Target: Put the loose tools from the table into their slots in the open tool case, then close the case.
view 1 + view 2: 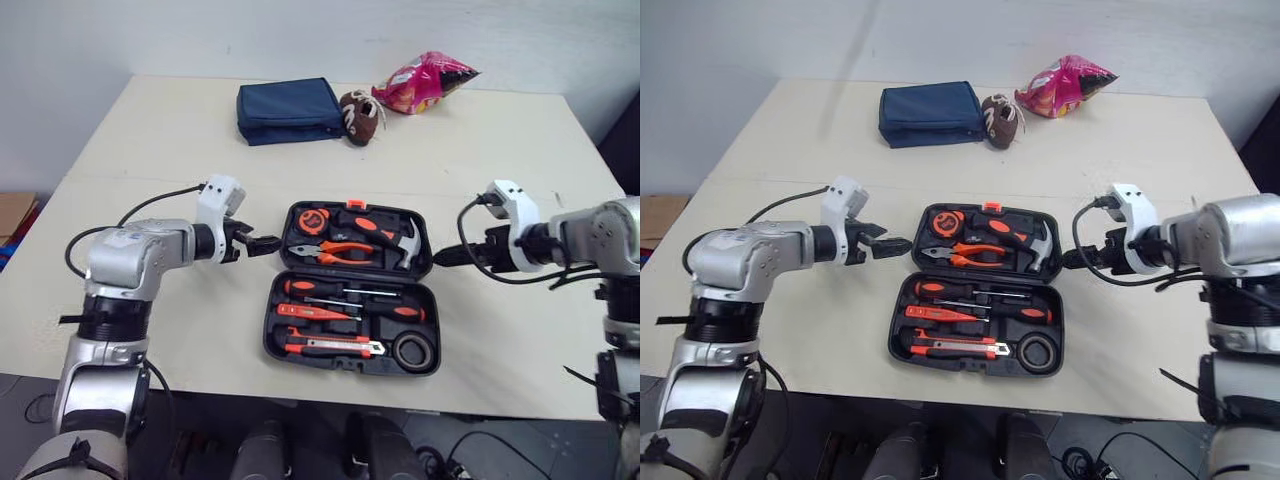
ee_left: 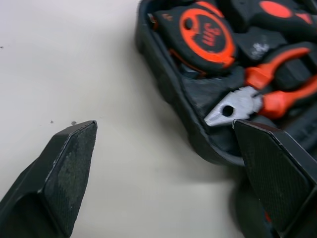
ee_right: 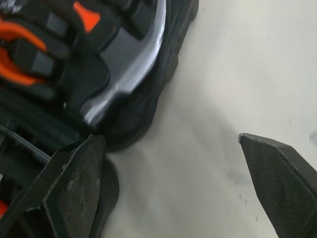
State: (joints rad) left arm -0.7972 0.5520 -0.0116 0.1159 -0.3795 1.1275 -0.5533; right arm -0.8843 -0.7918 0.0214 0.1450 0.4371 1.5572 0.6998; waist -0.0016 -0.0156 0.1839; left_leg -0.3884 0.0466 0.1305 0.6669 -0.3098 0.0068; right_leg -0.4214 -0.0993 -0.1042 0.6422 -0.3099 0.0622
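The black tool case (image 1: 268, 340) lies open at the table's middle. Its far half holds a tape measure (image 1: 313, 220), orange pliers (image 1: 335, 251) and a hammer (image 1: 385, 235). Screwdrivers (image 1: 320, 290), a utility knife (image 1: 335, 347) and a tape roll (image 1: 410, 352) sit in the near half. My left gripper (image 1: 262, 243) hovers open just left of the far half's left edge, and the left wrist view has the pliers' nose (image 2: 233, 110) beside one finger. At the far half's right edge my right gripper (image 1: 445, 258) is open, with the hammer head (image 3: 129, 69) close by.
At the table's back lie a navy pouch (image 1: 290, 110), a brown football toy (image 1: 360, 117) and a pink snack bag (image 1: 425, 82). Bare tabletop (image 1: 180, 330) lies on both sides of the case. The table's front edge runs just below the case.
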